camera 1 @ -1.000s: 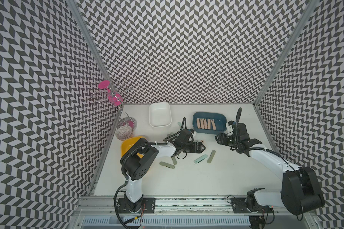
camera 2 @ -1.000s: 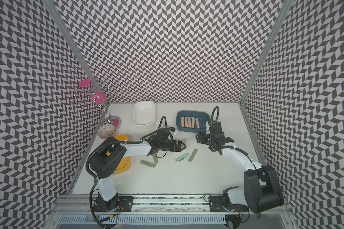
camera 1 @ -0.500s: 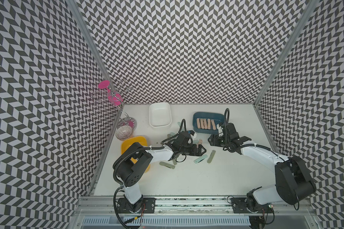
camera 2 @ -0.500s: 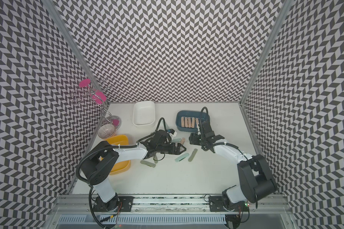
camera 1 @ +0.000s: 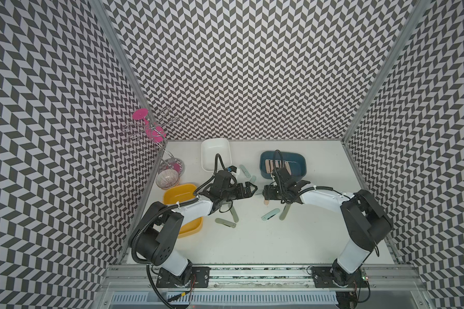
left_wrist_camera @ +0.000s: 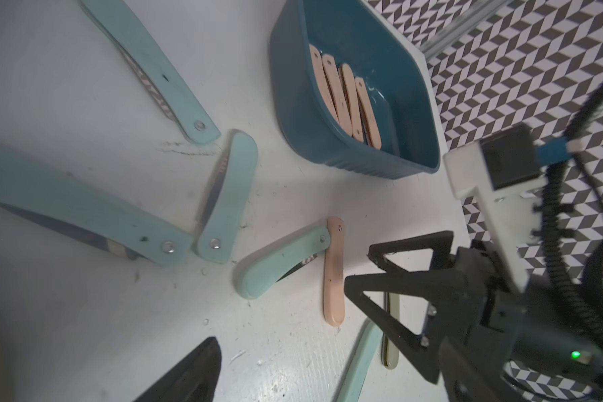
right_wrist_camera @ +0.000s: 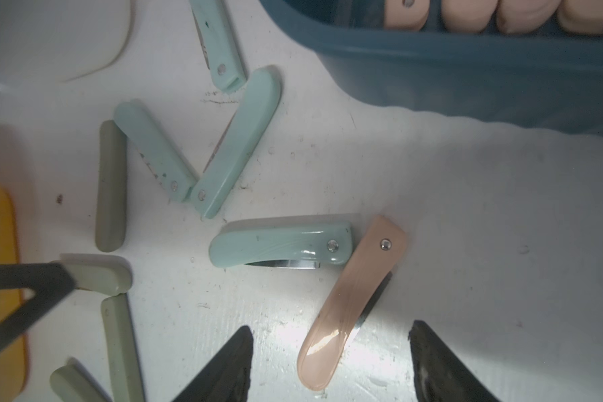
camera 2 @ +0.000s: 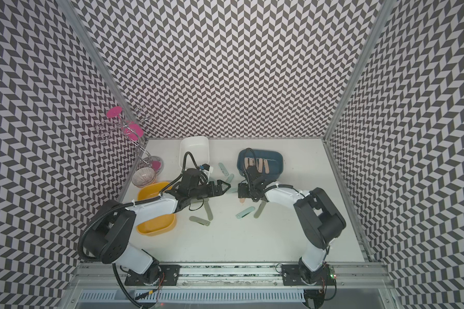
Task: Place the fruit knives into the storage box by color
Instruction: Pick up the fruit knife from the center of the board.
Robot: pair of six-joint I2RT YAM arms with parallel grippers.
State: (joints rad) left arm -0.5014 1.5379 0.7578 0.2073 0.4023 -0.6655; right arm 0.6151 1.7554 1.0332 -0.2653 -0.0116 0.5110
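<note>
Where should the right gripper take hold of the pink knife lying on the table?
Mid-handle of the pink knife, across its narrow width, coming straight down, since it lies flat. Avoid the rivet end, which touches the mint knife. The open right gripper straddles its rounded end.

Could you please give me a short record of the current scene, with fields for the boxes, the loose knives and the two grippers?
blue box: holds four peach knives side by side
white box: looks empty
yellow box: partly hidden by the left arm
loose peach knife: on the table, one end meeting a mint knife
olive knives: loose on the table
right gripper: open, fingers to either side of the loose peach knife
left gripper: open, holding nothing
</note>
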